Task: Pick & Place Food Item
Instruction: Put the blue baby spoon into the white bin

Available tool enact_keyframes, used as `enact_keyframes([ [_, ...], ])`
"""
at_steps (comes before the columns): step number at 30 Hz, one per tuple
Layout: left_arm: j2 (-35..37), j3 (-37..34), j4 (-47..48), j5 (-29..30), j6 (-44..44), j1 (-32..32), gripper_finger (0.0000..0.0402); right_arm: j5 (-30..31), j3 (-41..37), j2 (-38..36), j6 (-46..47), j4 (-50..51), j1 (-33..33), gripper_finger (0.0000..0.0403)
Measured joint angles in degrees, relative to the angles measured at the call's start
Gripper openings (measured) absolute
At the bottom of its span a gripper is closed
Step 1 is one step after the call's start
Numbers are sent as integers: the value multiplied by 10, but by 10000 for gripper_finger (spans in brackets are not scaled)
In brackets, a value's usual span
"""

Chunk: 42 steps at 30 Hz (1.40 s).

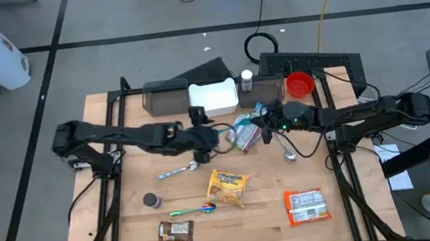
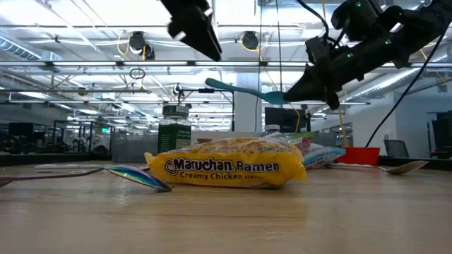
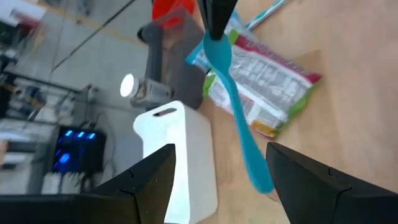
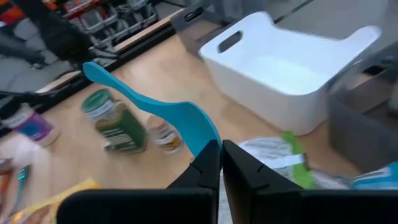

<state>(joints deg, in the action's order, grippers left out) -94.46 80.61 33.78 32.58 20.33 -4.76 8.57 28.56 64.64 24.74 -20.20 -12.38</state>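
My right gripper (image 4: 221,155) is shut on a teal plastic utensil (image 2: 240,90), which it holds in the air over the middle of the table. My left gripper (image 3: 217,180) is open. Its fingers stand on either side of the utensil's narrow free end (image 3: 258,174), apart from it. In the low view it hangs higher (image 2: 201,32). On the table lie a yellow ramen packet (image 1: 228,188), a red packet (image 1: 306,206), a brown bar (image 1: 175,232) and a green and white packet (image 3: 267,81) below the utensil. My right gripper pinches the utensil's broad end (image 4: 202,134) between its two fingers. The fingers come about level from the table's right and lie along the utensil. It is lifted clear and sticks out nearly level (image 2: 233,88) toward the left arm.
A white bin (image 1: 214,98), a grey container (image 1: 165,96) and a red cup (image 1: 300,85) stand along the far edge. Metal spoons (image 1: 178,171) (image 1: 288,154), an iridescent spoon (image 1: 193,211) and a small jar (image 1: 153,200) lie around the packets.
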Motion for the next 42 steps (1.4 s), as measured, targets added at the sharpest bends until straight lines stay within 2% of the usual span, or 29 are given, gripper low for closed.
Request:
enact_keyframes([
  [6, -80, 54, 13, 33, -26, -11, 257, 6, 0, 0, -13, -7, 3, 0],
  [12, -120, 83, 8, 44, -46, -26, 257, 6, 0, 0, -34, -35, 24, 0],
  [18, -129, 83, 6, 162, -46, -45, 257, 4, 0, 0, -43, -67, 43, 0],
  [20, -129, 83, 4, 184, -46, -51, 257, 4, 0, 0, -42, -75, 47, 0],
  [35, -130, 82, 7, 198, -63, -42, 256, 3, 0, 0, -34, -112, 65, 0],
  [38, -130, 82, 7, 198, -61, -42, 239, 4, 0, 0, -34, -114, 64, 0],
  [42, -130, 82, 7, 172, -62, -40, 195, 4, 0, 0, -36, -123, 64, 0],
])
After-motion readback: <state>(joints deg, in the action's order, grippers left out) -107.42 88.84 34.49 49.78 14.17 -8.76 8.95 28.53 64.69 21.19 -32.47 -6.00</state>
